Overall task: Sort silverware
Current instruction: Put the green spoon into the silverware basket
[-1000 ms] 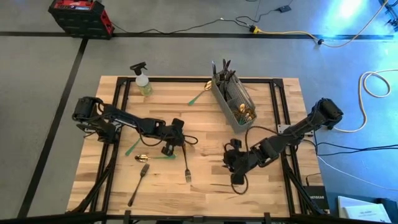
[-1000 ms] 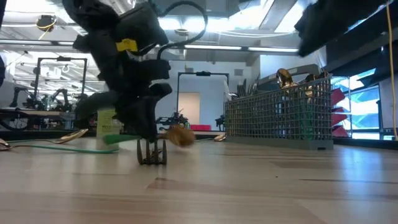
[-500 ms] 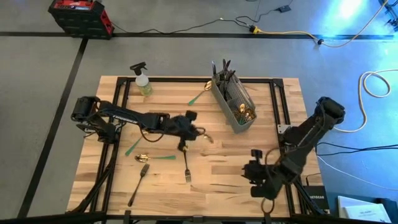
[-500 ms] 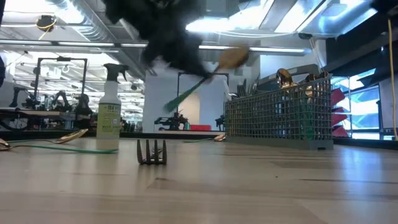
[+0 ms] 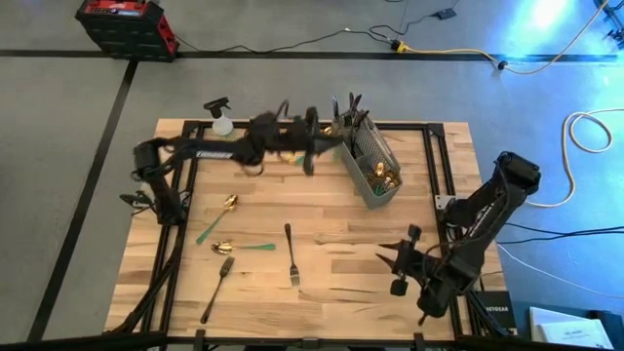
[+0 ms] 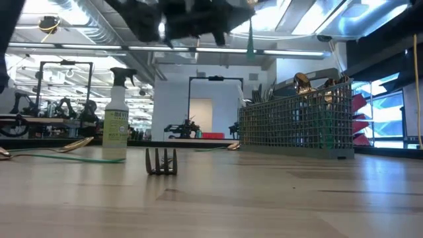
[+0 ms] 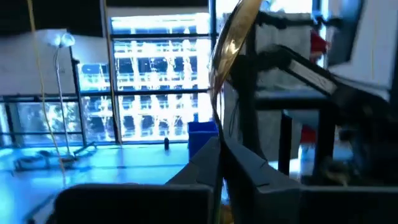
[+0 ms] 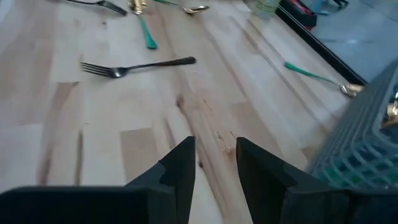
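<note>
My left gripper (image 5: 312, 154) is raised over the table's far side, just left of the grey mesh caddy (image 5: 369, 164), and is shut on a green-handled gold spoon (image 7: 231, 43). In the low view the spoon's green handle (image 6: 250, 43) hangs high above the table beside the caddy (image 6: 297, 122). My right gripper (image 5: 405, 271) hovers open and empty over the near right part of the table. Two dark forks (image 5: 291, 255) (image 5: 218, 288) and two green-handled gold spoons (image 5: 216, 216) (image 5: 239, 247) lie flat on the wood. Another green-handled spoon (image 8: 320, 78) lies by the caddy. My left gripper pinches the spoon between its two fingers (image 7: 249, 174) at the gold stem just under the bowl (image 7: 217, 124). The gold bowl stands out past the fingertips. The spoon is lifted clear and close to upright, its green handle (image 6: 250, 43) pointing down.
A spray bottle (image 5: 222, 122) stands at the table's far left. The caddy holds several upright pieces of cutlery (image 5: 347, 107) at its far end and gold ones (image 5: 382, 177) at its near end. Bare wood (image 5: 351, 234) lies between the arms.
My left gripper has lifted the green-handled spoon off the middle of the table and carried it up and toward the far edge, to the caddy's left side. The spoon has swung from slanted to nearly upright. My right gripper has drawn back toward the near right corner.
</note>
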Tool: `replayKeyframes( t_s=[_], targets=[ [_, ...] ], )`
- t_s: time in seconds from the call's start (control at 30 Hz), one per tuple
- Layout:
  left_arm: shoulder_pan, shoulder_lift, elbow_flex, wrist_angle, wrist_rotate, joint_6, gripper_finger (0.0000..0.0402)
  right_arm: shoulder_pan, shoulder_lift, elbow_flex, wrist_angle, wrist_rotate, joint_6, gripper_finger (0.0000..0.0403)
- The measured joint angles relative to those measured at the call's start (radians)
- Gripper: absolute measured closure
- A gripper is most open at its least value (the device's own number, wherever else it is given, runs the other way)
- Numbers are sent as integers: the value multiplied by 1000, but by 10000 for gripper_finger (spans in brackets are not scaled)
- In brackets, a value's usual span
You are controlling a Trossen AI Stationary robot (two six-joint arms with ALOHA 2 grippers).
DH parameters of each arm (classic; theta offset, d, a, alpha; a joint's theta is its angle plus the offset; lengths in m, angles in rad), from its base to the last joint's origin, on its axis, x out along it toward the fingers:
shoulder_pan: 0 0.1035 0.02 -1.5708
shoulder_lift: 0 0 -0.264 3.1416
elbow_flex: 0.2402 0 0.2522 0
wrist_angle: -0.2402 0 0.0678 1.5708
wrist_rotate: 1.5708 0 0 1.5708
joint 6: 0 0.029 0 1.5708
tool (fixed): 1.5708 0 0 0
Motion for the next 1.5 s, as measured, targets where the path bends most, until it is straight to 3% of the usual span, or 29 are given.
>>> replayKeyframes(
  t_s=[0.17, 0.3, 0.47, 0.73, 1.2, 1.3, 1.5],
  targets=[
    [19, 211, 261, -28, 110, -94, 400, -5, 0, -57, 64, -1, 18, 304],
    [23, 290, 360, -57, 119, -98, 400, -5, 0, -76, 124, -22, 21, 304],
    [20, 338, 358, -19, 118, -56, 400, -5, 0, -107, 194, -1, 19, 304],
    [32, 458, 358, 303, 74, -214, 401, -5, 3, -124, 249, 43, 98, 304],
    [-18, 549, 358, 216, -21, -226, 401, -5, 21, -124, 262, 51, 78, 304],
    [-21, 549, 358, 185, -34, -311, 397, -5, 21, -124, 262, 54, 67, 304],
    [-16, 544, 361, 95, -54, -378, 354, -5, 21, -124, 262, 59, 38, 304]
  ],
)
